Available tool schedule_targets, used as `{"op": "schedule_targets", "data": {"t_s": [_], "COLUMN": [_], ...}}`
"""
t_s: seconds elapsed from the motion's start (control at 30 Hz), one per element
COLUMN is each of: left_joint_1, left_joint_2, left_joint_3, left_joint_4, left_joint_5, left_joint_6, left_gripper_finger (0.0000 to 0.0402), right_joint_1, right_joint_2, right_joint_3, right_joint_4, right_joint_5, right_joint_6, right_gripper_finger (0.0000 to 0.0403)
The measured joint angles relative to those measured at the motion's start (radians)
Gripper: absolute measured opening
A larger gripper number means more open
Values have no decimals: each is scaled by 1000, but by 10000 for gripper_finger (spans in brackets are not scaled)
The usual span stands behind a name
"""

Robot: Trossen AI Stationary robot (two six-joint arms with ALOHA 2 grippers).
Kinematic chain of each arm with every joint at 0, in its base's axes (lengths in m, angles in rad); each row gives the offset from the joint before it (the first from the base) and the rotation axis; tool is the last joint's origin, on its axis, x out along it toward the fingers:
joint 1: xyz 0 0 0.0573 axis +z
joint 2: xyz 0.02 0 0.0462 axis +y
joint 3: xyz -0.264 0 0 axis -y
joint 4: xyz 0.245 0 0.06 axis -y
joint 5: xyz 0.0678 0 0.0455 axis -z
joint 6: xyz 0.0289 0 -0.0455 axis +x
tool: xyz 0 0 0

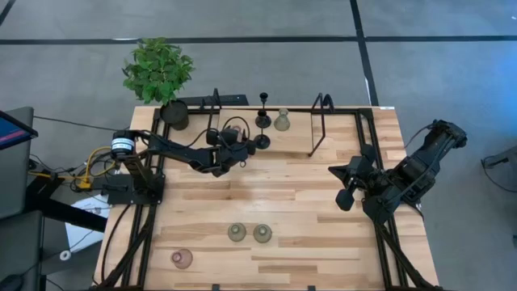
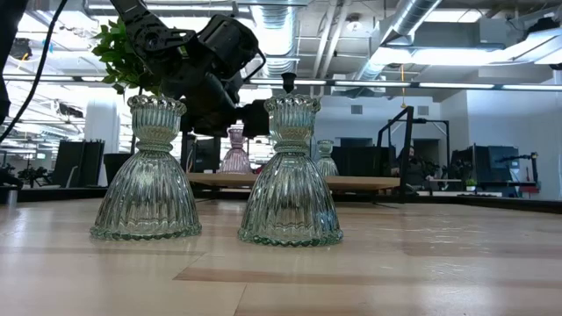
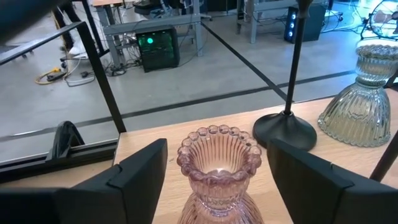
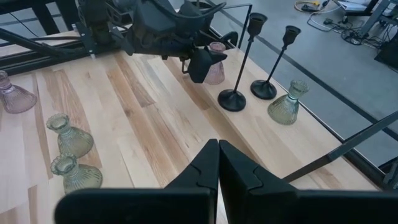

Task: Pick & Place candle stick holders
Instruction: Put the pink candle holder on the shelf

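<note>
Near the front edge of the wooden table (image 1: 323, 242) stand two ribbed green glass holders (image 1: 250, 234) and a pink one (image 1: 182, 259). Farther back, the open left gripper (image 3: 214, 171) straddles a ribbed pink holder (image 3: 219, 168) without touching it. Two thin black holders (image 4: 252, 59) stand at the far edge. The right gripper (image 4: 217, 165) is closed and empty.

Grey floor (image 1: 242, 20) crossed by dark lines — exposed ceiling ducts (image 2: 421, 26).

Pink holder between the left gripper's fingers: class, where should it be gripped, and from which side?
Grip the pink holder at its narrow neck, under the flared scalloped rim, coming level from its open table side. The left gripper already straddles it, fingers open either side.
</note>
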Motion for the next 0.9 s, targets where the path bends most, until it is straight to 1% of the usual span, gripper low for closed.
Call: {"op": "schedule_targets", "data": {"t_s": [0.17,0.3,0.47,0.57,0.8,0.9], "left_joint_1": [-17,-27,-37,-41,-46,-56], "left_joint_2": [-23,-45,-74,-93,-169,-209], "left_joint_3": [-2,-1,0,0,1,2], "left_joint_4": [13,34,39,38,39,39], "left_joint_5": [12,9,6,3,-4,-6], "left_joint_6": [-1,60,76,116,185,190], "left_gripper_finger": [272,262,253,250,246,246], "right_joint_1": [0,0,0,0,0,0], "right_joint_2": [0,0,0,0,0,0], "right_joint_3": [0,0,0,0,0,0], "right_joint_4": [0,0,0,0,-1,-1], "right_joint_5": [0,0,0,0,0,0], "right_joint_6": [0,0,-2,-2,-6,-7], "right_gripper_finger": [0,0,0,0,0,0]}}
